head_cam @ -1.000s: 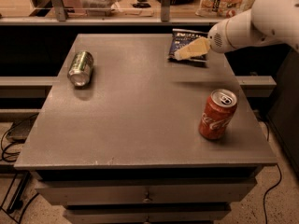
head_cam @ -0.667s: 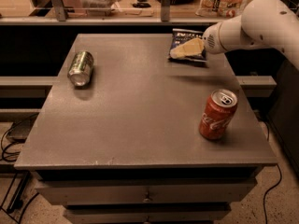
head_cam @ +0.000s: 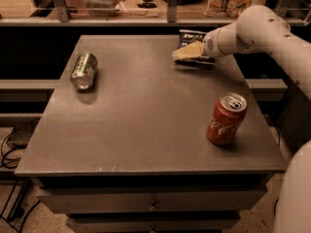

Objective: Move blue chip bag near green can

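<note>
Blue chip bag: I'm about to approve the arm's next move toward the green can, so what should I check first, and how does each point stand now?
1. Hand at the bag: ok, it sits over the bag at the table's far right.
2. Grip on the bag secure: cannot tell.
3. Green can located: ok, lying on its side at the far left.
4. Way from bag to green can free: ok, nothing lies between them.
5. Red can out of the way: ok, it stands upright at the near right, off that line.
</note>
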`<state>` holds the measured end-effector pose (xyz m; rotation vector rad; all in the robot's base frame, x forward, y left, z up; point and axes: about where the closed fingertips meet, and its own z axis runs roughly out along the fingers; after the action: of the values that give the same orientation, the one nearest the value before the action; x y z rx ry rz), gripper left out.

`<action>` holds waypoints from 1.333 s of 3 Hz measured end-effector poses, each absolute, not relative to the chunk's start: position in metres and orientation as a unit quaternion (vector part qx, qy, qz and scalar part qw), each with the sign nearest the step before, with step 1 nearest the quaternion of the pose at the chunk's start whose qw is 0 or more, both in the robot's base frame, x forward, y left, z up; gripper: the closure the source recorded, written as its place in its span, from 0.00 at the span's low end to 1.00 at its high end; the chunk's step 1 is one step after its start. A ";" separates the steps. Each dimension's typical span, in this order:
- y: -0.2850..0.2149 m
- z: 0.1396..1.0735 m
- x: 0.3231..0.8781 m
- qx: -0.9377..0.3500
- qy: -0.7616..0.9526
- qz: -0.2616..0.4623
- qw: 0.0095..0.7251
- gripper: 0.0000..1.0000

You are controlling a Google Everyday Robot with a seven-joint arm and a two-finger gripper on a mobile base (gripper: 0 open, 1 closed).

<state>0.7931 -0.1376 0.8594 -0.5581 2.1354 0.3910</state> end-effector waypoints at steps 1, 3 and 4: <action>-0.141 0.844 0.804 -0.212 0.868 0.154 0.422 0.19; -0.135 0.869 0.804 -0.224 0.857 0.132 0.446 0.73; -0.120 0.897 0.800 -0.247 0.837 0.130 0.471 0.96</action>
<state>0.7999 -0.1203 0.8966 -0.6058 2.0500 0.3186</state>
